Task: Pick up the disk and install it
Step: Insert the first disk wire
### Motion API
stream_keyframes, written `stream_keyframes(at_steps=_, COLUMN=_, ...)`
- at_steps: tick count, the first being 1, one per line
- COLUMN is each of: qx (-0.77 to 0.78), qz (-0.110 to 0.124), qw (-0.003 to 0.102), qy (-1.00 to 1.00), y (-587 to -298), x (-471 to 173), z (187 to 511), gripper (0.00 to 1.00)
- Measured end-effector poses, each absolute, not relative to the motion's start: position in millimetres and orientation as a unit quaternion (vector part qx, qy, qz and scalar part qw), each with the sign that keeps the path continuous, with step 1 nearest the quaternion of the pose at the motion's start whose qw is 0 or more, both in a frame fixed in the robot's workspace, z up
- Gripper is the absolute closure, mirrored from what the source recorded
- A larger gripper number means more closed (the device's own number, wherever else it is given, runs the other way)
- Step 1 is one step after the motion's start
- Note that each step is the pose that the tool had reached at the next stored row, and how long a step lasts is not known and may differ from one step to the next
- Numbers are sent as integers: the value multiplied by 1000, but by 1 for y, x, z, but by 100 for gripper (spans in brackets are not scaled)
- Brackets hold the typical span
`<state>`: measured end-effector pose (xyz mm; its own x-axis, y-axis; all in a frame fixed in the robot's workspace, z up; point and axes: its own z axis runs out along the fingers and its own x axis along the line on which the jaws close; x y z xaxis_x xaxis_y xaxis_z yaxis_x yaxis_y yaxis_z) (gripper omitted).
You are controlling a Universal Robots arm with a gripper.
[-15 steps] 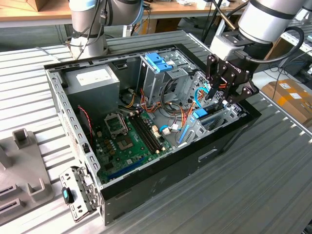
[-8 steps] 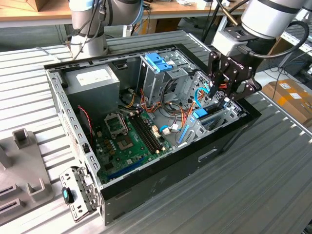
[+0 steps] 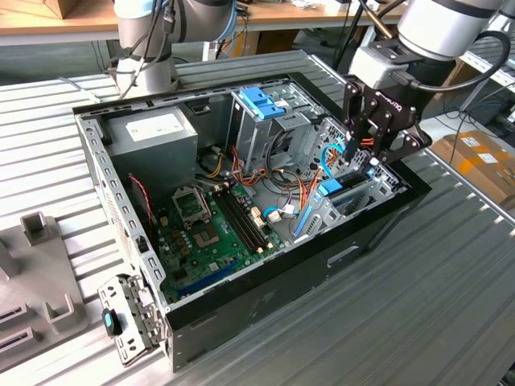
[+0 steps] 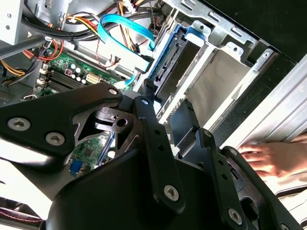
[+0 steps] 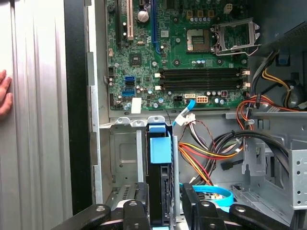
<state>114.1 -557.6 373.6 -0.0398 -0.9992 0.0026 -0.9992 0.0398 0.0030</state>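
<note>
Arm (image 3: pixel 442 28) enters from the exterior view's upper right and bends down over the end of an open computer case (image 3: pixel 282 281) that lies on a ribbed metal table (image 3: pixel 418 314). Its wrist points steeply downward, and the gripper (image 3: pixel 364 159) dips into the drive bay at the case's end on the exterior view's right. The disk (image 3: pixel 332 190) stands on edge in that bay, its blue tab toward the green circuit board (image 3: pixel 209 233). A tall metal cage (image 3: pixel 259 121) with a blue top stands just beyond it.

In the second wrist view, the black linkages of the gripper (image 4: pixel 169 103) slant down to the disk (image 4: pixel 175 62), beside a flat blue cable (image 4: pixel 120 28). A person's hand (image 4: pixel 268 158) rests flat on the table outside the case wall.

In the first wrist view, the fingers (image 5: pixel 140 211) sit part open, one on each side of the disk's near end, not clamping it, while it stands in the bay slot. Bundled cables (image 5: pixel 206 153) run beside it.
</note>
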Motion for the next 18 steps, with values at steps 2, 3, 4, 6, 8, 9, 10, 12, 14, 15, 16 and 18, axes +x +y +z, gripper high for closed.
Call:
stream_keyframes(at_steps=2, qx=693, qz=0, qw=2, qy=-721, y=-556, x=114, z=374, gripper=58)
stream_keyframes(at_steps=3, qx=693, qz=0, qw=2, qy=-721, y=-554, x=115, z=374, gripper=58)
stream_keyframes(at_steps=4, qx=693, qz=0, qw=2, qy=-721, y=-553, x=115, z=374, gripper=58)
stream_keyframes(at_steps=6, qx=693, qz=0, qw=2, qy=-721, y=-552, x=115, z=374, gripper=58)
stream_keyframes(at_steps=8, qx=693, qz=0, qw=2, qy=-721, y=-552, x=115, z=374, gripper=58)
stream_keyframes(at_steps=9, qx=693, qz=0, qw=2, qy=-721, y=-551, x=116, z=374, gripper=58)
stream_keyframes(at_steps=10, qx=693, qz=0, qw=2, qy=-721, y=-551, x=116, z=374, gripper=58)
stream_keyframes(at_steps=12, qx=693, qz=0, qw=2, qy=-721, y=-551, x=117, z=374, gripper=58)
stream_keyframes(at_steps=14, qx=693, qz=0, qw=2, qy=-721, y=-551, x=119, z=374, gripper=58)
stream_keyframes(at_steps=15, qx=693, qz=0, qw=2, qy=-721, y=-551, x=119, z=374, gripper=58)
stream_keyframes(at_steps=16, qx=693, qz=0, qw=2, qy=-721, y=-551, x=120, z=374, gripper=58)
stream_keyframes(at_steps=18, qx=693, qz=0, qw=2, qy=-721, y=-551, x=121, z=374, gripper=58)
